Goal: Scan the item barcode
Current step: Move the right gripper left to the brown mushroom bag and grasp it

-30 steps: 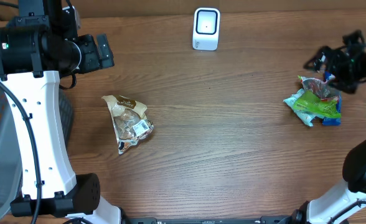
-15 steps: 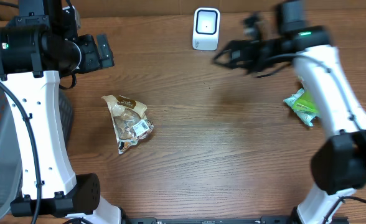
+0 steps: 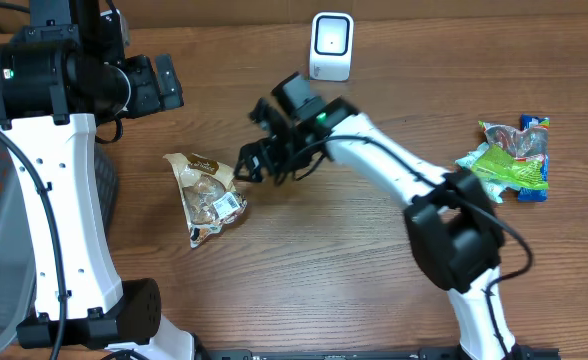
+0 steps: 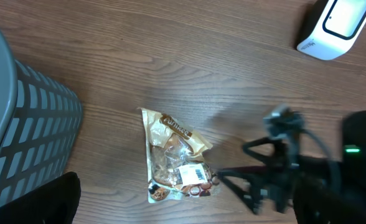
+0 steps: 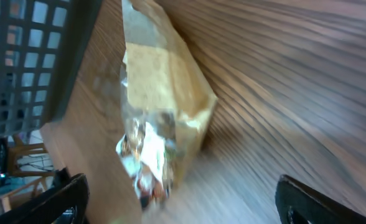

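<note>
Item: snack bag [image 3: 206, 195] lies flat on the wooden table [image 3: 354, 260], left of the scanner [image 3: 331, 45] and nearer the robot, well apart from it. Its white barcode label [image 4: 192, 172] faces up at the end farther from the scanner.

Right gripper [image 3: 246, 168]: positioned between scanner and bag, just beside the bag's right edge. The wrist view shows its fingers [image 5: 68, 196] spread wide at the two lower corners, with the bag ahead of them. Nothing is gripped; contact with the bag cannot be confirmed.

Left gripper [image 3: 166, 88]: hangs left of the scanner, well apart from it, beyond the bag. Jaws fully spread, empty.

Other items: green packets [image 3: 509, 160] lie right of the scanner, slightly nearer the robot. A dark mesh basket [image 4: 33, 124] stands far left of the scanner, past the bag.
</note>
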Robot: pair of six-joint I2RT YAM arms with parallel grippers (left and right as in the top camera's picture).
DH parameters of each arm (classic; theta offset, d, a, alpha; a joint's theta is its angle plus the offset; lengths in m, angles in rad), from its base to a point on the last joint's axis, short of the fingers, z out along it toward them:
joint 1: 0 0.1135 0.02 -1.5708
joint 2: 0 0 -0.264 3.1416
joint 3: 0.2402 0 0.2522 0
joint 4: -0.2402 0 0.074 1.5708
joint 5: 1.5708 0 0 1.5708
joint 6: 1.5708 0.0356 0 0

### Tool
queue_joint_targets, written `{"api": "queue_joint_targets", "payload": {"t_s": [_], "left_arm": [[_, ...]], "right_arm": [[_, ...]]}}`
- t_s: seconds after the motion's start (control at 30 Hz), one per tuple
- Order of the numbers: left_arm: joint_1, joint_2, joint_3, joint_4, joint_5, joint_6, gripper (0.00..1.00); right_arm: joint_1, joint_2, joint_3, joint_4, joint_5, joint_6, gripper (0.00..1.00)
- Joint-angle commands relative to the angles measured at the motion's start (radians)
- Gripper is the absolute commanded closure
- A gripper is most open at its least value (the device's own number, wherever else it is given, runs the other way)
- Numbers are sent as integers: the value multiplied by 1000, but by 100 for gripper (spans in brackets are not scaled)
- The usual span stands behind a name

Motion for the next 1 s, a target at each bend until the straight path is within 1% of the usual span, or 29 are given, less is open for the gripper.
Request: {"api": "queue_joint_targets", "payload": {"t_s": [0.0, 0.1, 0.27, 0.37, 0.4, 0.43, 0.53, 0.63, 0.67, 0.77, 0.9, 0.97], "left_arm": [[-4, -16, 0, 0, 10, -17, 0], [-4, -16, 0, 0, 10, -17, 0], [-4, -16, 0, 0, 10, -17, 0], [-4, -16, 0, 0, 10, -17, 0], [-4, -16, 0, 0, 10, -17, 0], [-4, -16, 0, 0, 10, -17, 0], [-4, -16, 0, 0, 10, -17, 0], [-4, -16, 0, 0, 10, -17, 0], [-4, -16, 0, 0, 10, -17, 0], [-4, -16, 0, 0, 10, -17, 0], [-4, -16, 0, 0, 10, -17, 0], [-4, -16, 0, 0, 10, -17, 0]], "right_arm": [[41, 59, 4, 54, 24, 74, 7], [61, 87, 4, 94, 24, 142, 15], [89, 102, 3, 132, 53, 202, 24], [104, 106, 2, 121, 137, 267, 37], [107, 106, 2, 113, 153, 279, 39], [108, 106, 2, 105, 165, 290, 41], [108, 106, 2, 71, 197, 306, 54], [108, 106, 2, 48, 211, 335, 63], [107, 106, 2, 37, 208, 338, 71], [107, 106, 2, 14, 174, 352, 83], [106, 105, 2, -10, 162, 352, 96], [100, 105, 3, -20, 157, 353, 96]]}}
